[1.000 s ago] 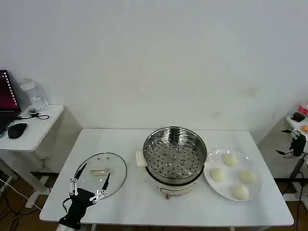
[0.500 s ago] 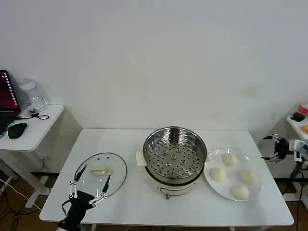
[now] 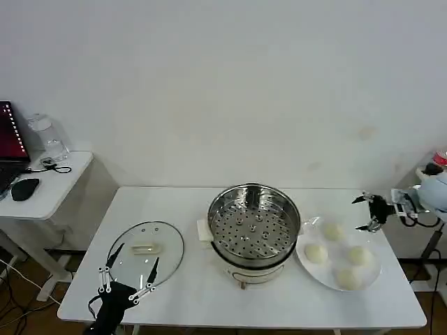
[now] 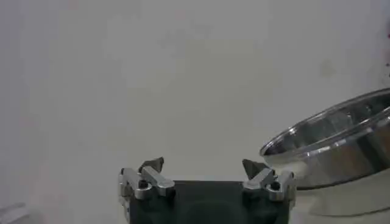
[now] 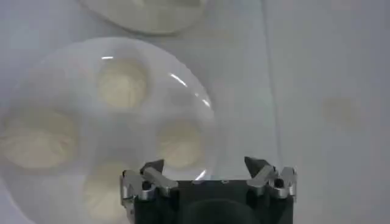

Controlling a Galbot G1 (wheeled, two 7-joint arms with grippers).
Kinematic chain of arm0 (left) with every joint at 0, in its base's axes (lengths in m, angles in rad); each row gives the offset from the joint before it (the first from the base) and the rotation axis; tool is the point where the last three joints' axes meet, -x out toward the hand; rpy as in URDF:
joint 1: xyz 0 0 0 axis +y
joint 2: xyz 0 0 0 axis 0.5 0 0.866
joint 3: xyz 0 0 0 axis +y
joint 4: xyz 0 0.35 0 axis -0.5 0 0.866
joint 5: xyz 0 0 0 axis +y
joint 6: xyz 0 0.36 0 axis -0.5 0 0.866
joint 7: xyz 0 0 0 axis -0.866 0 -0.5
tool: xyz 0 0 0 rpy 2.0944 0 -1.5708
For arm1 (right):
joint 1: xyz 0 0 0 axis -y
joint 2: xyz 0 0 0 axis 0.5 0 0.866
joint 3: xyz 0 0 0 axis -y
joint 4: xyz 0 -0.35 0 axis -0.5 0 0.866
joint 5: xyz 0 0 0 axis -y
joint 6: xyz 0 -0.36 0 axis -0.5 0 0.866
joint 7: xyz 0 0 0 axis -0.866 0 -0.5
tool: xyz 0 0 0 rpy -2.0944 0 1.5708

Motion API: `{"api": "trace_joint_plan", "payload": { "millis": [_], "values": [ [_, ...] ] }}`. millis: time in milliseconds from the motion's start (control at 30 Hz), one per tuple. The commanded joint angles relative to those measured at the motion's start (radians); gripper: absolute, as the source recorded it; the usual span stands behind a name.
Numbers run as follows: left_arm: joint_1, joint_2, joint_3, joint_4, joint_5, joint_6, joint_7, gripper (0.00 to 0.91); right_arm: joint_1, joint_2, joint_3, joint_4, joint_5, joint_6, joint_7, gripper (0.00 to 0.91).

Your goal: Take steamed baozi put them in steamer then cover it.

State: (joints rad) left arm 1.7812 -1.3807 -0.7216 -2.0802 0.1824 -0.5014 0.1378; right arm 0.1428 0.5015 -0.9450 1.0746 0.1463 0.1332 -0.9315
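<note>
The steamer (image 3: 253, 227) is a shiny steel pot with a hole-dotted tray, standing mid-table; its wall also shows in the left wrist view (image 4: 341, 140). Several cream-white baozi (image 3: 316, 253) lie on a white plate (image 3: 304, 268) to its right. My right gripper (image 3: 362, 213) hovers open above the plate's far right part. In the right wrist view the right gripper (image 5: 204, 164) spreads its jaws wide over the plate rim (image 5: 207, 109), next to a baozi (image 5: 180, 143). My left gripper (image 3: 138, 251) is open and empty at the front left, also seen in its own view (image 4: 204, 164).
A round glass lid (image 3: 167, 241) with a pale handle lies flat on the table left of the steamer, under my left gripper. A side table (image 3: 49, 188) with a mouse and a jar stands at the far left. More equipment sits beyond the table's right edge.
My right gripper has swung in from beyond the table's right edge to above the plate of baozi. The left gripper has stayed almost in place.
</note>
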Motion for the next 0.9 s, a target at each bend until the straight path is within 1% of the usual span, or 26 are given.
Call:
{"api": "trace_joint_plan", "payload": {
  "millis": [33, 167, 233, 433, 633, 700, 900],
  "values": [
    [-0.008, -0.004, -0.016, 0.013, -0.015, -0.004, -0.002, 0.907, 0.072, 0.095, -0.137, -0.109, -0.014, 0.010, -0.051, 0.907],
    [-0.018, -0.003, -0.015, 0.014, -0.014, 0.004, 0.000, 0.907, 0.042, 0.145, -0.109, -0.158, -0.017, 0.011, -0.043, 0.907],
    [-0.021, -0.003, -0.011, 0.013, -0.014, 0.009, 0.001, 0.907, 0.041, 0.180, -0.104, -0.194, -0.020, 0.012, -0.051, 0.907],
    [-0.032, -0.004, -0.009, 0.005, -0.014, 0.019, 0.003, 0.907, 0.028, 0.234, -0.114, -0.225, -0.032, 0.007, -0.069, 0.907],
    [-0.034, 0.005, -0.016, 0.000, -0.016, 0.022, 0.002, 0.907, 0.010, 0.272, -0.112, -0.258, -0.039, 0.009, -0.068, 0.907],
    [-0.034, 0.007, -0.017, 0.000, -0.015, 0.022, 0.002, 0.907, 0.009, 0.287, -0.103, -0.277, -0.057, 0.011, -0.062, 0.907],
    [-0.031, 0.005, -0.015, -0.006, -0.013, 0.028, 0.001, 0.907, 0.006, 0.321, -0.087, -0.323, -0.087, 0.009, -0.077, 0.907]
  ]
}}
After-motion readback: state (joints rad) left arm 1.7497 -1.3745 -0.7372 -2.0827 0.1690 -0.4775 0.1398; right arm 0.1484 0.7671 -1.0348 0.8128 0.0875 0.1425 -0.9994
